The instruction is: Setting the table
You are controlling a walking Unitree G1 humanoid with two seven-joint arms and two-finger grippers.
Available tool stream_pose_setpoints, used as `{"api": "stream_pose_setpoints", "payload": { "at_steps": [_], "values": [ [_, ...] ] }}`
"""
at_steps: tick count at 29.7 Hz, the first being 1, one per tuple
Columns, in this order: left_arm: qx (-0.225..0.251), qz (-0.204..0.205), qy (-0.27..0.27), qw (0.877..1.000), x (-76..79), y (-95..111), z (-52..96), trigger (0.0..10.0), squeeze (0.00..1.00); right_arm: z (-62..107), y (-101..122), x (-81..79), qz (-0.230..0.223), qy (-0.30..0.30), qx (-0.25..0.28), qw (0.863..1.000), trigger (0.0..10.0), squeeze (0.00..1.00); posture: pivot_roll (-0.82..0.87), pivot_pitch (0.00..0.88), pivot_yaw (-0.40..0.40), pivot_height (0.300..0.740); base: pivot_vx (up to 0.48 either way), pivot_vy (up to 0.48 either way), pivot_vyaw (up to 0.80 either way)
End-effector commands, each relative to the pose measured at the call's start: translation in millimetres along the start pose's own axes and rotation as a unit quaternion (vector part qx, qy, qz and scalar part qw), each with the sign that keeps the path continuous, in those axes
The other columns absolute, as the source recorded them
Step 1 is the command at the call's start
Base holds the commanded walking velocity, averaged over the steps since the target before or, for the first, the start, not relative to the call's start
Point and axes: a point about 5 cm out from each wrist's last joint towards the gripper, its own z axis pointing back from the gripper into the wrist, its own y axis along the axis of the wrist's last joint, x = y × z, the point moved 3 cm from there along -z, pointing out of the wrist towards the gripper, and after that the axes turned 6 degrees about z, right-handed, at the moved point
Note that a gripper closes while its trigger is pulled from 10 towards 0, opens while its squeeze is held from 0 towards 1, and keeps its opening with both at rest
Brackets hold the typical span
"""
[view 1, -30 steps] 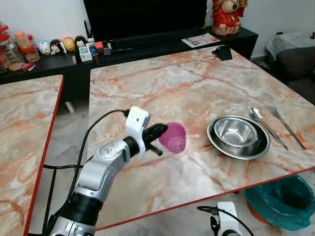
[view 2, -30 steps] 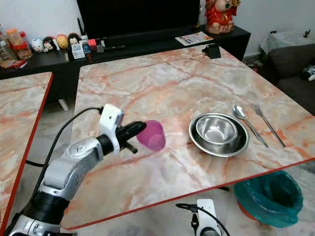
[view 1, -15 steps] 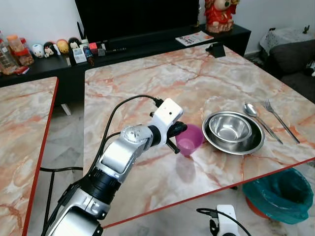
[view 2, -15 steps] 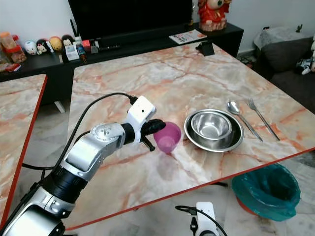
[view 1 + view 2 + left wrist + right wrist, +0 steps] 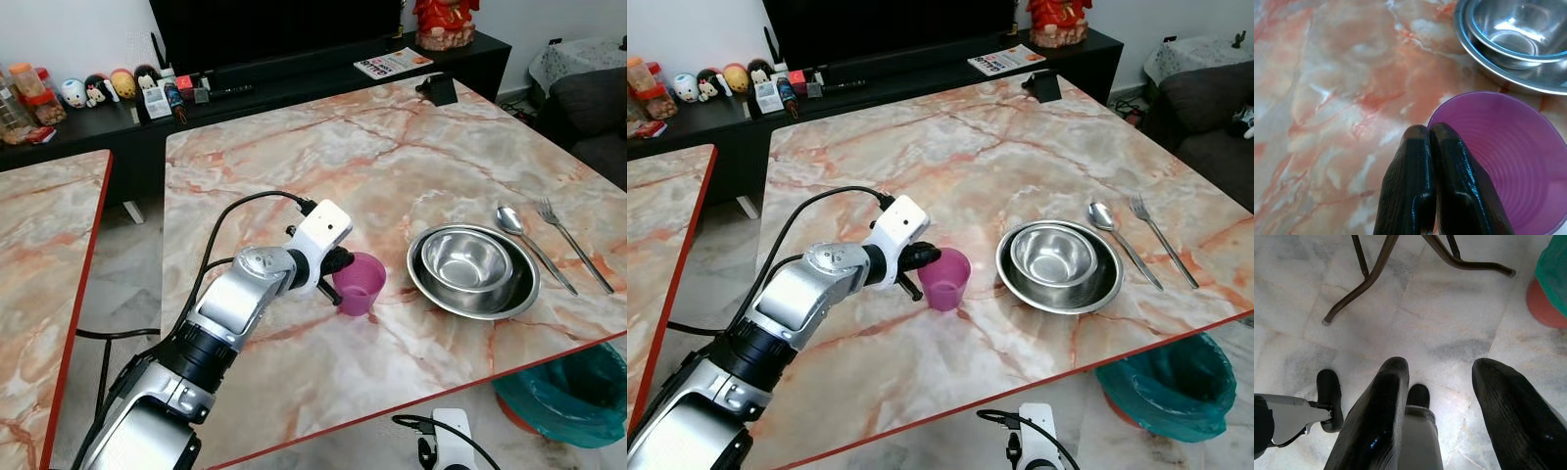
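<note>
A purple plastic cup (image 5: pixel 360 282) stands upright on the marble table (image 5: pixel 392 157), just left of two nested steel bowls (image 5: pixel 474 268). My left gripper (image 5: pixel 340 267) is shut on the cup's near rim; in the left wrist view the two black fingers (image 5: pixel 1422 176) pinch the edge of the cup (image 5: pixel 1508 156). A spoon (image 5: pixel 530 243) and a fork (image 5: pixel 575 245) lie right of the bowls. My right gripper (image 5: pixel 1442 382) hangs open below the table, over the tiled floor.
A second marble table (image 5: pixel 44 264) stands to the left across a gap. A teal bin (image 5: pixel 573 397) sits on the floor at the right front corner. Beyond the table a dark TV bench (image 5: pixel 245 88) holds figurines and a magazine (image 5: pixel 391 62). A small black object (image 5: pixel 438 88) rests at the far edge.
The cup, tilted on its side one second ago, has been turned upright and lowered onto the table beside the bowls. My left gripper stays shut on its rim. The camera shifted slightly.
</note>
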Motion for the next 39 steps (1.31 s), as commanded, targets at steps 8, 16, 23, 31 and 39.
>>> {"api": "stream_pose_setpoints", "payload": {
  "at_steps": [8,16,23,31,39],
  "values": [
    [0.0,0.028,-0.006,1.0,-5.3,2,5.3,10.0,0.85,0.3,-1,-0.2,-0.008,-0.002,-0.003,1.0,10.0,0.0,0.03,0.062,0.107,0.74,0.0,0.0,0.0],
    [0.01,0.037,-0.009,0.999,-8.1,7,8.4,10.0,1.0,0.0,0,-0.7,-0.007,-0.002,-0.002,1.0,10.0,0.0,0.03,0.062,0.11,0.74,0.0,0.0,0.0],
    [0.038,0.059,0.012,0.997,-21.5,17,15.9,10.0,0.0,0.0,0,-1.2,-0.007,-0.001,-0.002,1.0,10.0,0.0,0.03,0.061,0.108,0.74,0.0,0.0,0.0],
    [0.094,0.087,0.049,0.991,-45.7,30,33.5,10.0,0.0,-0.2,0,-1.0,-0.008,-0.001,-0.002,1.0,10.0,0.0,0.03,0.056,0.107,0.74,0.0,0.0,0.0],
    [0.258,0.113,0.314,0.907,-127.4,16,111.5,10.0,0.0,-0.5,3,-0.8,-0.011,0.0,0.006,1.0,10.0,0.0,0.04,0.053,0.091,0.74,0.0,0.0,0.0]
  ]
}}
